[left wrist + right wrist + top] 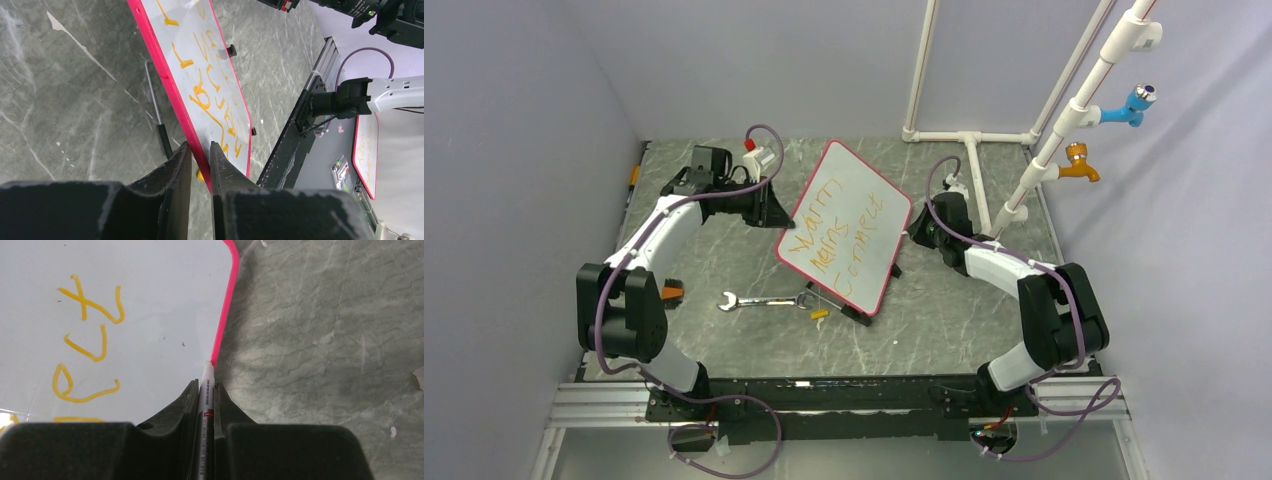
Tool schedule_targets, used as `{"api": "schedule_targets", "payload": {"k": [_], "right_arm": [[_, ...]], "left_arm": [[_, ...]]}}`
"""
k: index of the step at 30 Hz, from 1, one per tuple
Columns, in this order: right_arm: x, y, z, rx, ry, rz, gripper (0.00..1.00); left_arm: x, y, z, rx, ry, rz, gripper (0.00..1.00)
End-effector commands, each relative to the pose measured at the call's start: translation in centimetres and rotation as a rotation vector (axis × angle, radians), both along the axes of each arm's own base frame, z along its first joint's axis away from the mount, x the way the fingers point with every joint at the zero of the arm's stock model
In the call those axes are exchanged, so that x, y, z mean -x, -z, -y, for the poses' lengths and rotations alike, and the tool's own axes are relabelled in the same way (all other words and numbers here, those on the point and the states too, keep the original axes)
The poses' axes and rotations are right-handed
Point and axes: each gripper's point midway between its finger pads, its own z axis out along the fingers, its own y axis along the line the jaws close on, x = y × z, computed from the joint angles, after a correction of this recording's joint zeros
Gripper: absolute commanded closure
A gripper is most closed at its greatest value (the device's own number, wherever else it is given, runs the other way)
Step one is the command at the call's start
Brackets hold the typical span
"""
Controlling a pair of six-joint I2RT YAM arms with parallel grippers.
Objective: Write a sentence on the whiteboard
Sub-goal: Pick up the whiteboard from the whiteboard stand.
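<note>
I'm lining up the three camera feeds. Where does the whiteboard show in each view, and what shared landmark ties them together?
Top external: the whiteboard stands tilted at centre, between the arms.
Left wrist: the whiteboard runs from top centre down to bottom centre.
Right wrist: the whiteboard fills the upper left, beyond the marker.
Shared landmark: its orange writing.

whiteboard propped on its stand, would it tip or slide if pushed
Probably stiff: the whiteboard looks flat though merely propped up. Likely tippy: it leans on a thin wire stand, so a push on its face could rock it. The glossy face looks slippery.
</note>
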Motion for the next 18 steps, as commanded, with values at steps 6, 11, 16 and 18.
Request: {"api": "schedule_targets", "payload": {"k": [6,11,16,18], "right_arm": [[0.4,1.3,-0.2,-0.024,-0.005,-0.014,1.0],[0.6,1.8,-0.4,-0.033,-0.006,-0.023,1.0],[0.8,2.0,-0.4,-0.041,-0.007,-0.026,1.0],[0.9,2.1,-0.4,-0.043,-0.008,-0.028,1.0]], "left_arm": [[0.2,-0.6,1.6,0.072,0.068,0.011,0.76],[0.0,0.1,1.9,0.085,0.078,-0.02,0.71],[0.1,1.0,2.4,0.087,0.093,-0.054,0.67],[0.1,1.3,2.7,0.085,0.098,-0.064,0.66]]}}
